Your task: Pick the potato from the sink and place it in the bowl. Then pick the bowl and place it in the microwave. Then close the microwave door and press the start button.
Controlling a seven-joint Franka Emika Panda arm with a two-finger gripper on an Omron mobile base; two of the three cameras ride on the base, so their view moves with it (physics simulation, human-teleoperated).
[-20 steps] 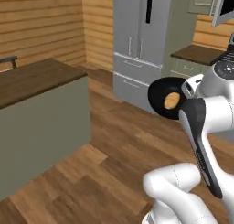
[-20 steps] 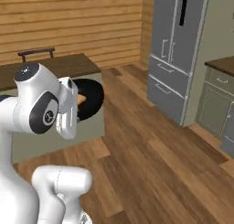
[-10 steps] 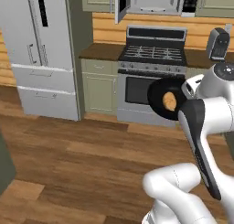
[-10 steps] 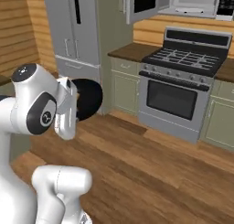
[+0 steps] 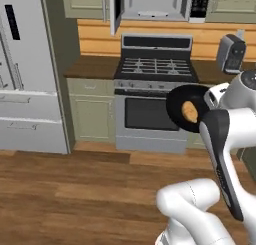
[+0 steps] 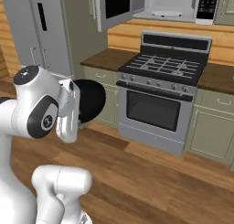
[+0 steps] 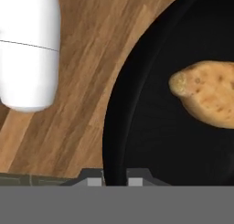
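Bowl with potato carried in the jaws before the open microwave.

The gripper (image 7: 114, 176) has its jaws pinched on the thick rim of the black bowl (image 5: 181, 101), which is held in the air beside the arm, well above the wooden floor (image 5: 75, 189). The potato (image 5: 189, 111) lies inside the bowl, apart from the pinched rim; in the hand view it sits toward the right of the dark interior (image 7: 208, 99). The microwave (image 6: 171, 3) hangs above the gas stove (image 6: 164, 72), its door (image 6: 114, 6) swung open to the left and the white turntable (image 6: 167, 13) visible inside. A grey refrigerator (image 5: 25, 69) stands left of the stove.
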